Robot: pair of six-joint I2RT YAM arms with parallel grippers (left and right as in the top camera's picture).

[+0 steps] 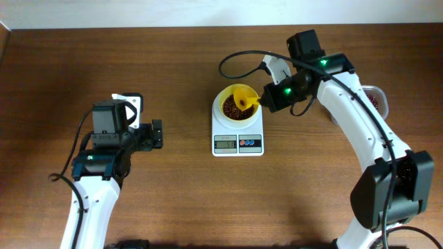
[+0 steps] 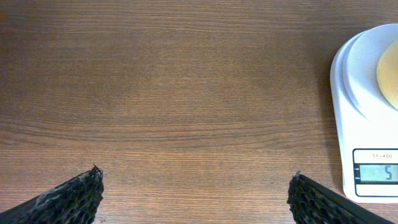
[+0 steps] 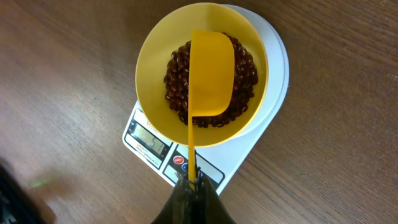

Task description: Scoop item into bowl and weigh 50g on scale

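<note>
Grainy beans (image 3: 178, 78) in round plastic bowl (image 3: 147, 62)

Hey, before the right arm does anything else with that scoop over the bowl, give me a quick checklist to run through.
1. Bowl seated on scale: ok.
2. Right hand shut on scoop handle: ok.
3. Scoop over bowl, inside its rim: ok.
4. Beans inside bowl: ok.
5. Display reads target weight: cannot tell, digits partly cut off.
6. Left hand open, apart from scale: ok.
</note>
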